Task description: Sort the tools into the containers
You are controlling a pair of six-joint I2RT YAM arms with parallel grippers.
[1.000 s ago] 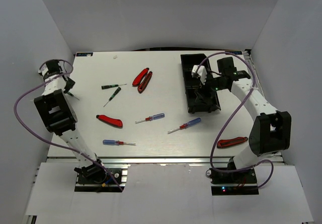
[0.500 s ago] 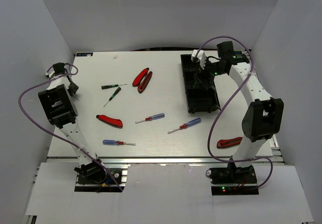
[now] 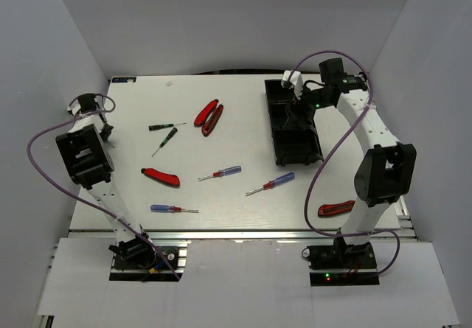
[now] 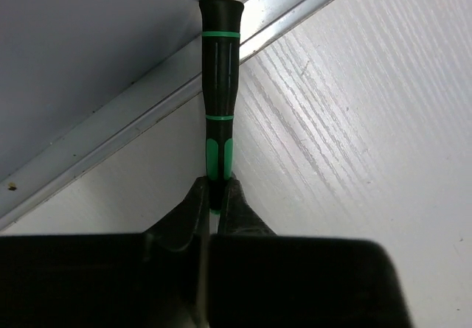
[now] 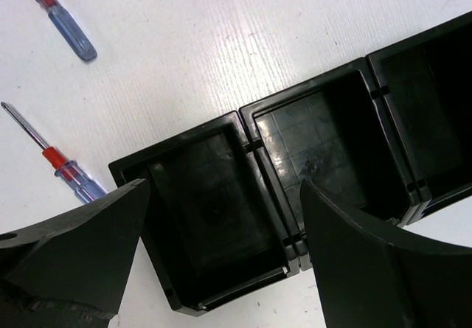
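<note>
Three-compartment black tray point(image 5: 251, 151): two cells show bare floors | left jaws clenched on green-handled screwdriver point(image 4: 220, 99) | right jaws released

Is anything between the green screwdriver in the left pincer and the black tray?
Only tools lying flat between the held screwdriver and the tray: a green screwdriver, a second green screwdriver and two red utility knives. Nothing tall.

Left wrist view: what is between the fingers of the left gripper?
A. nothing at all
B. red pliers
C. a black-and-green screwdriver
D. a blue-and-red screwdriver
C: the left gripper is closed on the green end of the black-and-green screwdriver, and the rest of the handle sticks out beyond it.
</note>
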